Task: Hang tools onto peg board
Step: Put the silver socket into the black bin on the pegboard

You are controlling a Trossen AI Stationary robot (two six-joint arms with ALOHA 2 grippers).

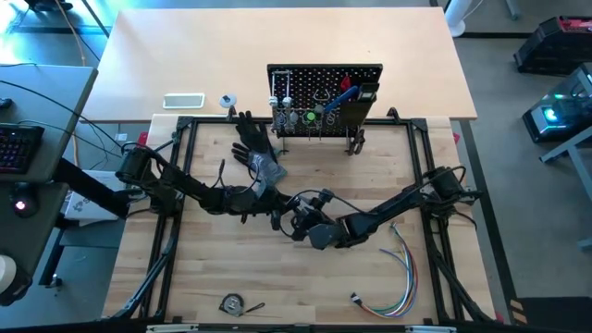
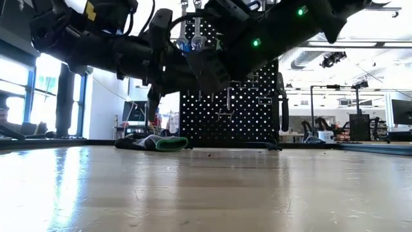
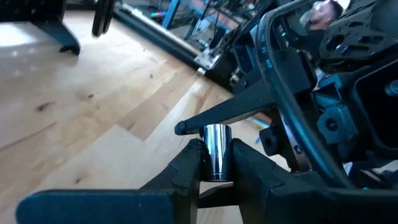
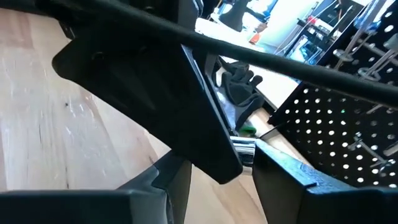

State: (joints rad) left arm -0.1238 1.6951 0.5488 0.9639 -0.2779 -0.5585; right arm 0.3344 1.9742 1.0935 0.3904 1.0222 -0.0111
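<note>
**Handover in mid-air, in front of the peg board**

A short chrome cylindrical tool, seemingly a socket or similar bit, sits clamped between the fingers of the left end effector, its long axis running out along the fingers and away from the wrist. The right end effector has met it from the opposite side: a sliver of the same chrome shows between its fingers, which stand partly apart around the piece; whether they press on it cannot be told.

Both end effectors hang above the desk, in front of the peg board and well apart from it. The board is already hung with several tools; a black glove lies just in front of its left end.

The board lies beyond the pair, and neither arm is clearly nearer. The coming move probably depends on which arm ends up with the piece.
</note>
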